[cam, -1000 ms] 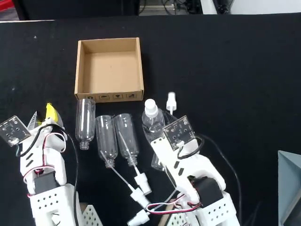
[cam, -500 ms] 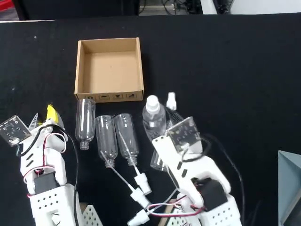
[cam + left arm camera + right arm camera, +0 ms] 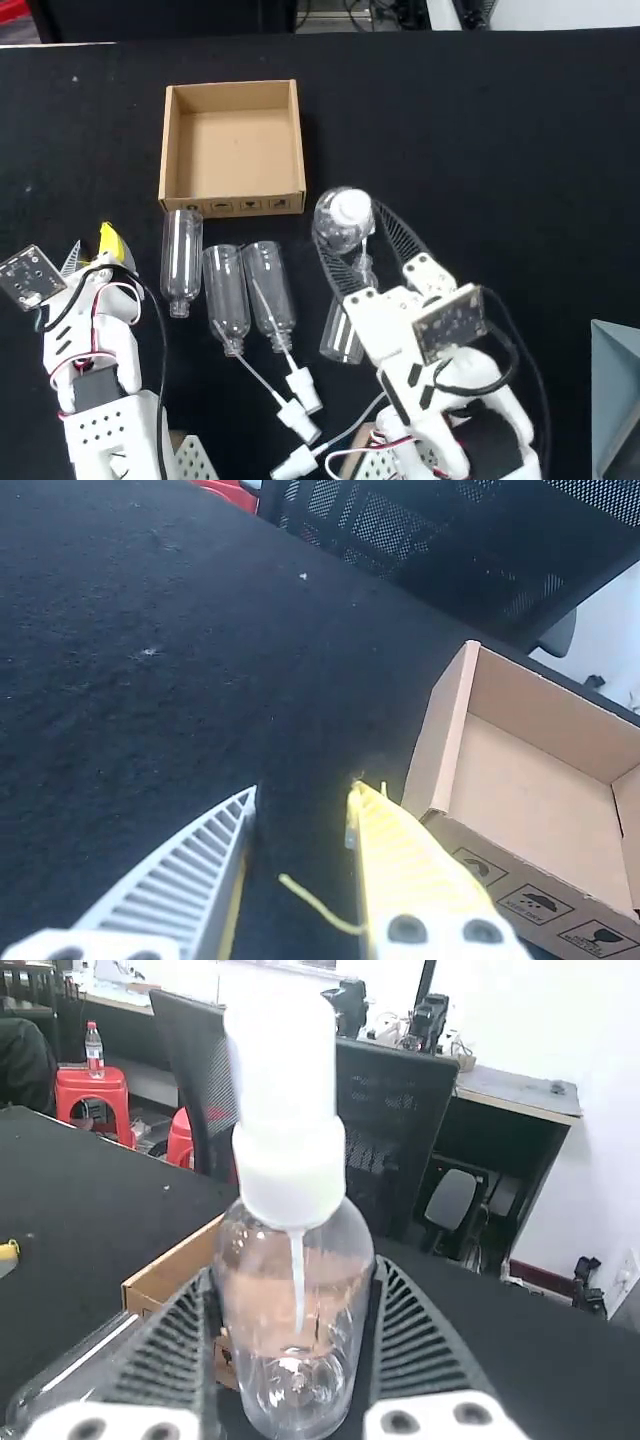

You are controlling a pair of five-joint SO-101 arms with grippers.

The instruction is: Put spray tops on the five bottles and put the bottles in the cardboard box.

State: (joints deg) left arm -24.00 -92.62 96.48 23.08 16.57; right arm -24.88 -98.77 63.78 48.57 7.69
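I see right claw (image 3: 352,232) pinching capped bottle (image 3: 290,1290), now raised upright off tabletop (image 3: 520,150) near cardboard box (image 3: 232,204). Boxing likely next. Left claw (image 3: 300,795) slightly spread, empty, unmoved.

One camera looks down from overhead on the whole worktop (image 3: 520,140). The wrist cameras sit close behind the left pincer (image 3: 303,790) and right pincer (image 3: 295,1275), the right hard up against its bottle (image 3: 290,1330); all three catch the cardboard box (image 3: 233,150).

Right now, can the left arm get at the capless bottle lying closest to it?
Probably yes: the left gripper sits open and empty beside that bottle, with nothing lying between them.
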